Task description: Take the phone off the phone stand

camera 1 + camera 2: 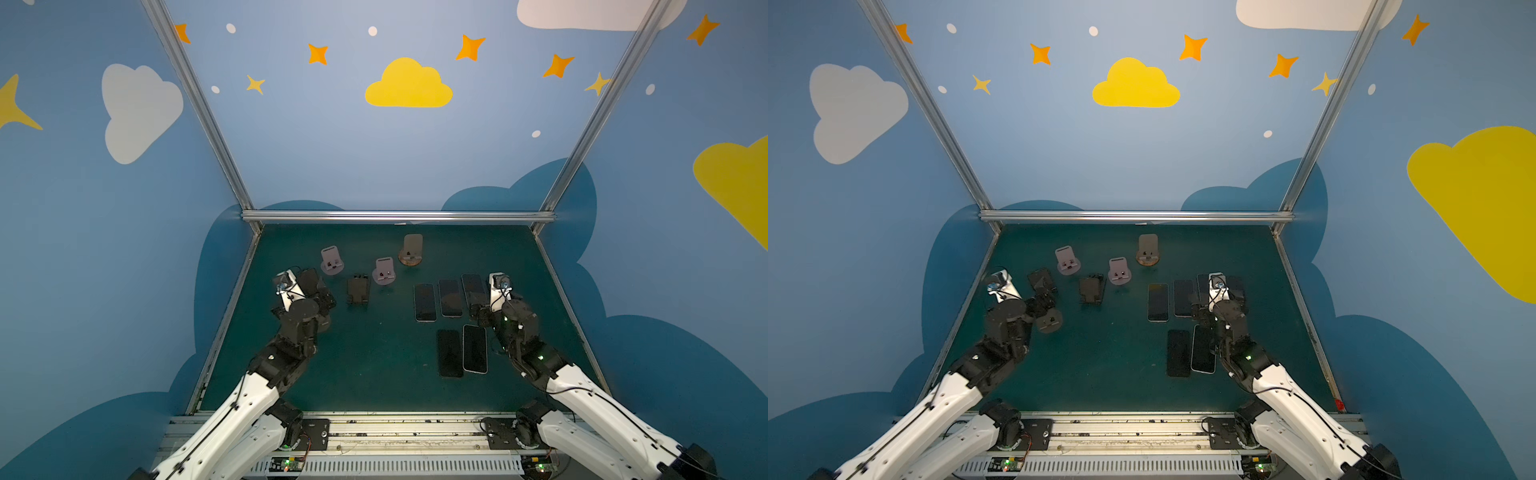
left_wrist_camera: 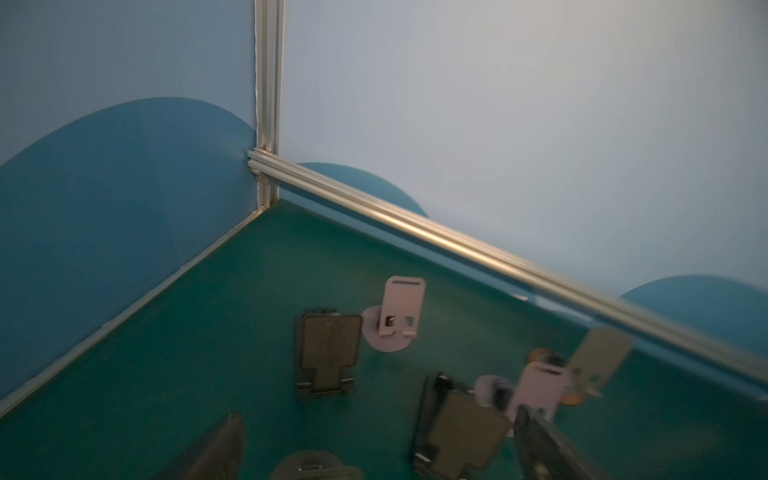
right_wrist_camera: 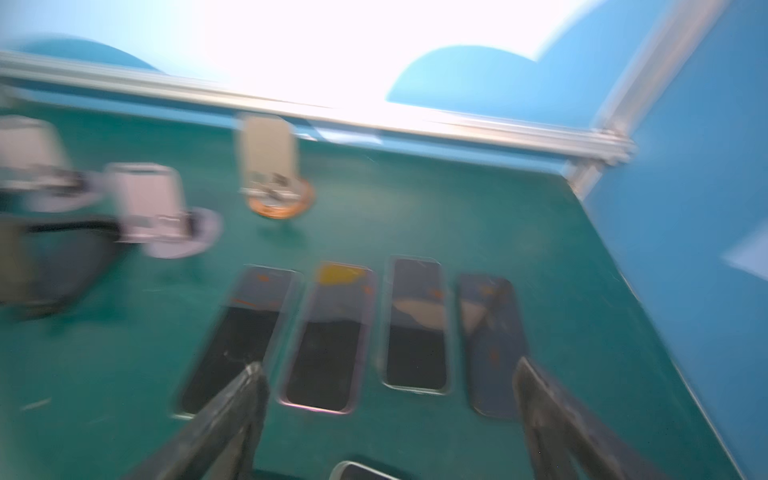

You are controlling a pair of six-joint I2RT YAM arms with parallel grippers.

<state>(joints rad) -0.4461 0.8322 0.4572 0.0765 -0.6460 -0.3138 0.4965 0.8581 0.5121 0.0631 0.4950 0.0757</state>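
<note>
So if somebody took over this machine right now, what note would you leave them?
Left gripper: open, empty, near the grey round stand.
Right gripper: open, empty, above the dark slab phones.
The phones lie flat on the green mat: four in a row, two nearer.
The grey stand, pink plastic stands, black stands and tan orange-based stand all look empty.
Done: seemingly every phone removed. Remaining: nothing that I can see.
</note>
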